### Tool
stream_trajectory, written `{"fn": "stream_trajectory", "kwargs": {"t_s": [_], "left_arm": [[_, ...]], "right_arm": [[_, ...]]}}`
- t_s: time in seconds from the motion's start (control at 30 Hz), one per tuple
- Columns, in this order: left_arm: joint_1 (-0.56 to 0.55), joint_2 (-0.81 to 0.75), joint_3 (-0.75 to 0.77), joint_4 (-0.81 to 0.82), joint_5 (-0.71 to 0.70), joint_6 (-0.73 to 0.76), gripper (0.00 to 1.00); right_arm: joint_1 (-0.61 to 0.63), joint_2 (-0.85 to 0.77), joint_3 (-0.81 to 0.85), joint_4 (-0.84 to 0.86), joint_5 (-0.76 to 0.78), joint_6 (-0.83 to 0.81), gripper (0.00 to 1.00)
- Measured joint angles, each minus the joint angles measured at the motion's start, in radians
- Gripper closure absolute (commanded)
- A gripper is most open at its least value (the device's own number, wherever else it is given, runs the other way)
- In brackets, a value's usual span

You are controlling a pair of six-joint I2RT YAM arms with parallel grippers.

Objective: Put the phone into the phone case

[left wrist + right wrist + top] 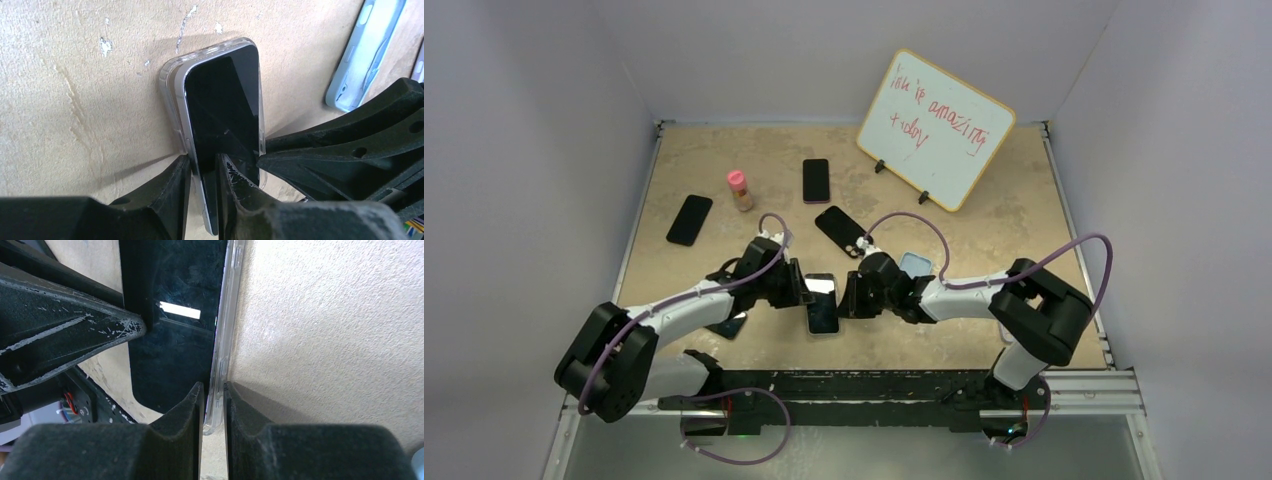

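Left wrist view: the left gripper (204,197) is pinched almost closed on the long edge of the black glass-fronted phone (225,100), apparently to steer it down into the clear plastic phone case (167,85), where one side rides above the rim. The right gripper (214,407) clamps the case's thin side wall, probably to brace it. Both lie near the tan table's (984,215) near edge, midway along.

Robotics laboratory test cell. Indicators: plain white enclosure walls (524,150) around a tan speckled surface (1024,200), cabled white-and-black robot arms (686,300) on a black mounting rail (844,385), orange-framed whiteboard (936,128).
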Motion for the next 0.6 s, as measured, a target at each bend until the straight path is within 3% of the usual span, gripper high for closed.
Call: {"fn": "stream_trajectory", "kwargs": {"t_s": [0.07, 0.23, 0.6], "left_arm": [[-0.006, 0.005, 0.015, -0.023, -0.010, 0.001, 0.66], [-0.014, -0.014, 0.023, -0.064, 0.000, -0.016, 0.64], [-0.015, -0.049, 0.037, -0.172, 0.000, -0.017, 0.54]], "right_arm": [[0.000, 0.000, 0.000, 0.001, 0.000, 0.004, 0.78], [0.013, 0.000, -0.007, 0.022, 0.001, 0.019, 0.67], [0.016, -0.055, -0.019, 0.005, 0.003, 0.029, 0.67]]}}
